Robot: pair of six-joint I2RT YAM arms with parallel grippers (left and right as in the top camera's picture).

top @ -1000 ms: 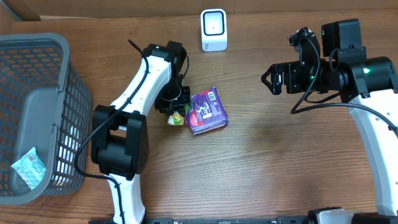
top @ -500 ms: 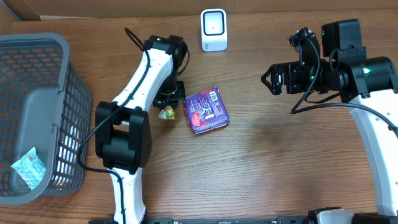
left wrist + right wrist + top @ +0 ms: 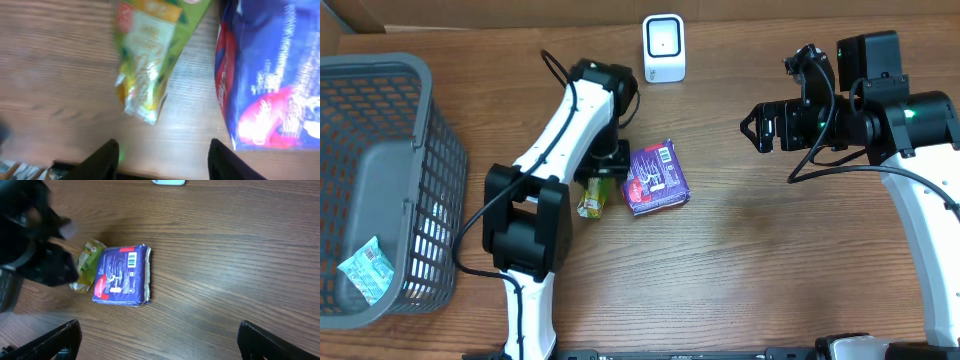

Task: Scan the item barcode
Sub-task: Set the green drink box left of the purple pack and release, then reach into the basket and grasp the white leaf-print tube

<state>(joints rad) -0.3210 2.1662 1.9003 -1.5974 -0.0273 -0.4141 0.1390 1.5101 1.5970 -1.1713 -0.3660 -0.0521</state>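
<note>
Left fingers [image 3: 102, 160] apart, empty, above packet [image 3: 145, 60]; right fingers [image 3: 52, 340] spread wide. Grasp packet mid-body, leaving its barcode clear to face scanner [image 3: 664, 48].

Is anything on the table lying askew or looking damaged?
The small green packet lies tilted beside the purple pack, near the left gripper, which is open and holds nothing. No damage or spill shows.

Left arm [image 3: 558, 128] and right arm [image 3: 921, 212]: white links, black joints, loose black cables, black fingers [image 3: 101, 159]; green light [image 3: 910, 112] on the right one.
</note>
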